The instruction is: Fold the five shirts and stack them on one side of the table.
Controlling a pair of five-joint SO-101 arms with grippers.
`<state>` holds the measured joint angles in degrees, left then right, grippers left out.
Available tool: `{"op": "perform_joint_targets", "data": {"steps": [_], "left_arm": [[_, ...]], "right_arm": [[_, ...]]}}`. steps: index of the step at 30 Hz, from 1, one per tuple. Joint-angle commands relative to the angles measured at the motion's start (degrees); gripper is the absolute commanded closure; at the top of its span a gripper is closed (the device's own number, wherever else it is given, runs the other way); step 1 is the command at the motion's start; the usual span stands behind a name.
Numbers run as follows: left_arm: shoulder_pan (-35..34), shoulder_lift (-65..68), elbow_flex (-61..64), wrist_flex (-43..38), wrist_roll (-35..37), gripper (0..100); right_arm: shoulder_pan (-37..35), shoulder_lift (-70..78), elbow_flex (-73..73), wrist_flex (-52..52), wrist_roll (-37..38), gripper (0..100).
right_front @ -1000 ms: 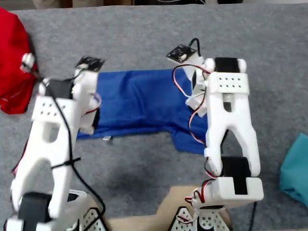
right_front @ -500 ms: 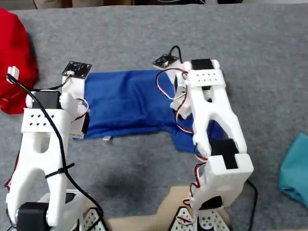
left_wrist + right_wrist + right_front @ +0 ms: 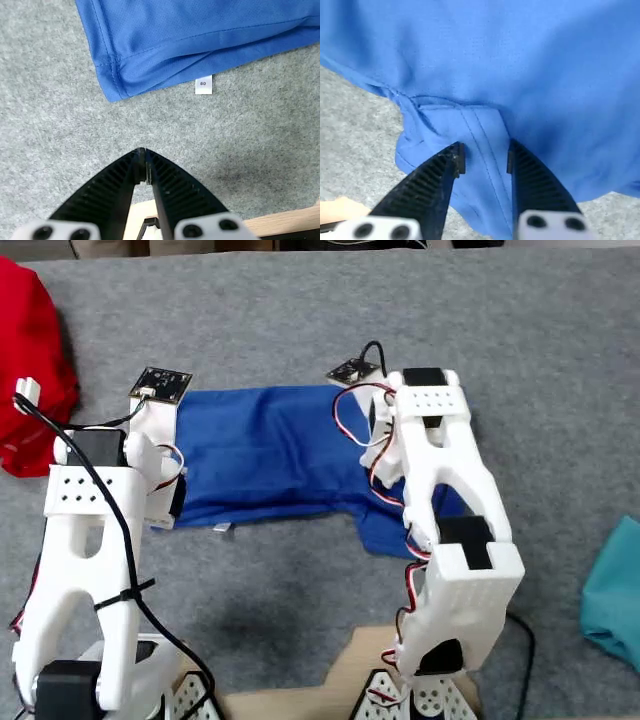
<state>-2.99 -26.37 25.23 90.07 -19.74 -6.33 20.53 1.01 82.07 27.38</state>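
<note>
Grey mat (image 3: 300,320) open behind blue shirt (image 3: 270,450); red shirt (image 3: 30,370), teal shirt (image 3: 615,590) flank.

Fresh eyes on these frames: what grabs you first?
The blue shirt spread flat across the middle of the grey table. The right end effector is open over a seamed fold of it; the left end effector is shut over bare table off the shirt's corner. A red shirt lies at the table's left edge, a teal shirt at its right.
</note>
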Motion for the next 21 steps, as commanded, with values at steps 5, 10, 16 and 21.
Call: {"op": "perform_joint_targets", "data": {"steps": [5, 10, 16, 21], "left_arm": [[-0.5, -1.8, -0.3, -0.7, -0.4, 98], [-0.6, -1.8, -0.2, -0.5, -0.4, 98], [-0.7, -1.8, -0.2, -0.3, -0.4, 98], [-0.7, -1.8, -0.2, -0.3, -0.4, 98]], "right_arm": [[1.8, -0.1, -2.1, -0.3, -0.2, 97.4], [1.9, -0.2, -1.9, -0.3, -0.2, 99.0], [2.0, -0.6, -4.5, 5.0, 0.0, 99.3], [3.6, -0.6, -10.9, 9.7, 0.0, 99.3]]}}
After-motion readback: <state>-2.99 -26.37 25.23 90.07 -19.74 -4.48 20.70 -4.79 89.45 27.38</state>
